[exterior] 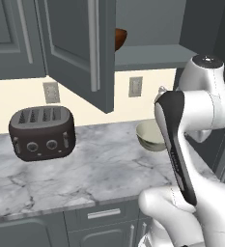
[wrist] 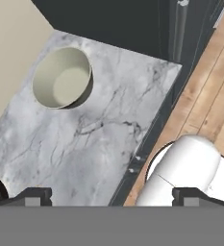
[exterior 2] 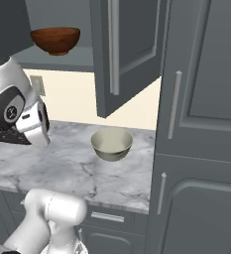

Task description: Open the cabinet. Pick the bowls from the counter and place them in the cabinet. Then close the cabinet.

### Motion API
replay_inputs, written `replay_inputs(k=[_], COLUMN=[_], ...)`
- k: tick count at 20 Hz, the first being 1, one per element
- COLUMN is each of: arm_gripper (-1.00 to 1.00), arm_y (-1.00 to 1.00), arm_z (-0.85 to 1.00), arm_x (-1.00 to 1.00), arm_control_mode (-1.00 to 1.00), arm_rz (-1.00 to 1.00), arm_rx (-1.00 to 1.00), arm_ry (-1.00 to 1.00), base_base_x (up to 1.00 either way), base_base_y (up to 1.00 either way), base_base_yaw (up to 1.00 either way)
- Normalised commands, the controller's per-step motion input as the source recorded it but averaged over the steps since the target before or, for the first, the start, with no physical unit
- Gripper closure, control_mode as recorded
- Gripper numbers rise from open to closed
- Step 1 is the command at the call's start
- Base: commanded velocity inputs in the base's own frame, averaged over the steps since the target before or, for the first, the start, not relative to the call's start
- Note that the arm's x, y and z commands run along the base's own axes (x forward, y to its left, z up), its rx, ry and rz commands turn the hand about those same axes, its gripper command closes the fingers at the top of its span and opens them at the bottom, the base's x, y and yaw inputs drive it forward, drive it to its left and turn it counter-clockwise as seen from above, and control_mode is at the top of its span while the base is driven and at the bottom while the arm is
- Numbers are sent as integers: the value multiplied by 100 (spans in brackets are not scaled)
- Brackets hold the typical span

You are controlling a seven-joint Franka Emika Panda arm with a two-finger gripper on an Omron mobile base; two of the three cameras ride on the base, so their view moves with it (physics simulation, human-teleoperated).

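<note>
Your gripper is closest to the lens in the hand view, jaws spread wide with nothing between them, looking down over the marble counter. You can see the cream bowl sitting upright on that slab near the back wall, well apart from the fingertips. From the right base view the same cream bowl sits just under the cabinet, whose door hangs open. You've got the brown wooden bowl sitting on the cabinet's grey shelf. Over in the left base view a dark toaster stands on the counter, well left of the cream bowl.
</note>
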Motion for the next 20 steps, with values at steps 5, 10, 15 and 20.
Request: replay_inputs(k=[5,10,15,20], arm_gripper=[-100,-100,-100,-100], arm_y=[-30,-35,-20,-11], arm_z=[-62,-44,-20,-9], arm_x=[0,3,25,36], arm_control_mode=[-100,-100,-100,-100], arm_rz=[13,7,0,0], arm_rx=[-9,-5,0,0], arm_ry=[-7,-3,0,0], base_base_x=[0,0,0,0], base_base_y=[0,0,0,0], base_base_yaw=[0,0,0,0])
